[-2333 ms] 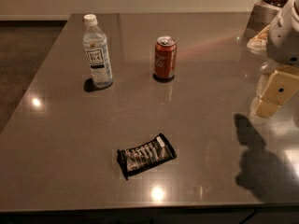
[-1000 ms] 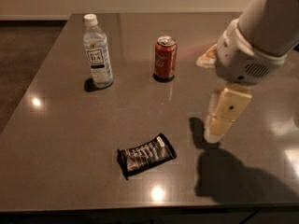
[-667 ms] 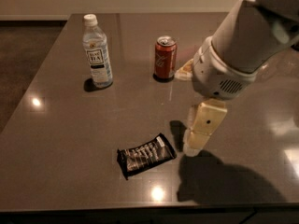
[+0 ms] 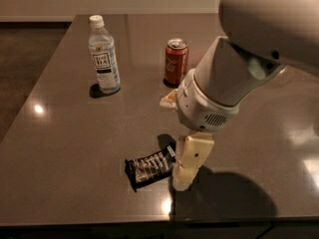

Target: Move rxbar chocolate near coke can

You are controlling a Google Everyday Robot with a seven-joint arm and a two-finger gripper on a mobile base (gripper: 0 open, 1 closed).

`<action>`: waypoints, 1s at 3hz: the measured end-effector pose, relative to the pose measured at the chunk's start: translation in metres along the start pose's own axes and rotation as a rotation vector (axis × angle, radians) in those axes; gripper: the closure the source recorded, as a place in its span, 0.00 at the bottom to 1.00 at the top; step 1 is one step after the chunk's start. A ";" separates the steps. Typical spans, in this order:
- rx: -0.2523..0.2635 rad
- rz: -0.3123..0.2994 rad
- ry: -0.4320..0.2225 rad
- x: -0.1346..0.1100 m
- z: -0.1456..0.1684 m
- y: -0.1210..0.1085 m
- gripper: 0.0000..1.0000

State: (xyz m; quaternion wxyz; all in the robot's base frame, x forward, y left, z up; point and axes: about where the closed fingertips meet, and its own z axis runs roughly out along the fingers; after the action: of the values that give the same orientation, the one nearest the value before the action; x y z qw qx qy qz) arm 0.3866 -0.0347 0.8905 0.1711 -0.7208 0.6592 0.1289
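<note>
Lower centre, the hand [image 4: 185, 171], open or closed I cannot tell, is at the rxbar chocolate's [image 4: 148, 167] right end and, off-centre, could shove the flat wrapper aside

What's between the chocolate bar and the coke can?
Camera view: nothing on the table between the rxbar chocolate and the coke can, just bare surface. The arm's wrist hangs over that stretch, with the pincer at the bar's right end.
</note>
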 end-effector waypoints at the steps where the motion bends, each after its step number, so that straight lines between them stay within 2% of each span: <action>1: -0.025 -0.046 -0.019 -0.012 0.018 0.007 0.00; 3: -0.070 -0.127 0.003 -0.019 0.051 0.018 0.00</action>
State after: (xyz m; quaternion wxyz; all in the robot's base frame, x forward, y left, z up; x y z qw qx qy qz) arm 0.3693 0.0024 0.8509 0.1525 -0.7669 0.6075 0.1395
